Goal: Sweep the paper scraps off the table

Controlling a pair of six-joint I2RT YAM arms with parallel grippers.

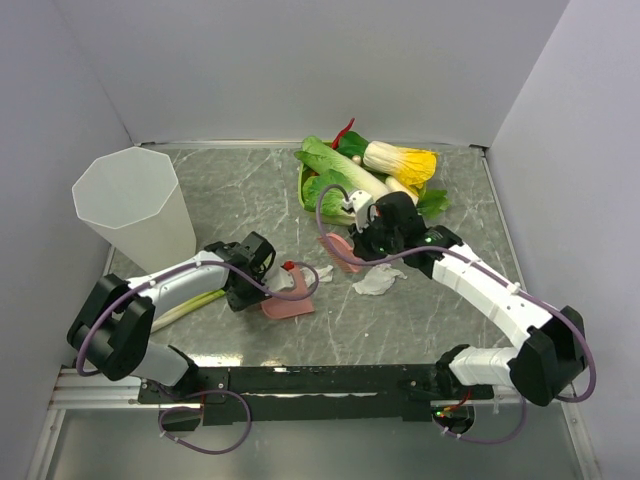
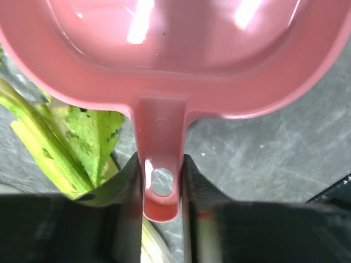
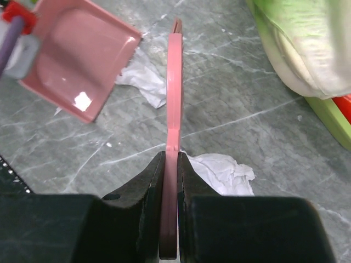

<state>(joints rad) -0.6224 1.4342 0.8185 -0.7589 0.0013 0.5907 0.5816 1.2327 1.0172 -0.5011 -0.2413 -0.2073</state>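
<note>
The right gripper (image 3: 171, 160) is clamped on a thin pink sweeper blade (image 3: 174, 87), held edge-on at frame centre. The left gripper (image 2: 160, 164) pinches the handle of the pink dustpan (image 2: 175, 55). The paper scraps (image 3: 143, 79) lie on the table (image 3: 247, 126), one between blade and pan at upper left, another just right of the jaws. They look featherlight, soft and crumpled, so they are better pushed low with the blade's edge than pinched.
</note>
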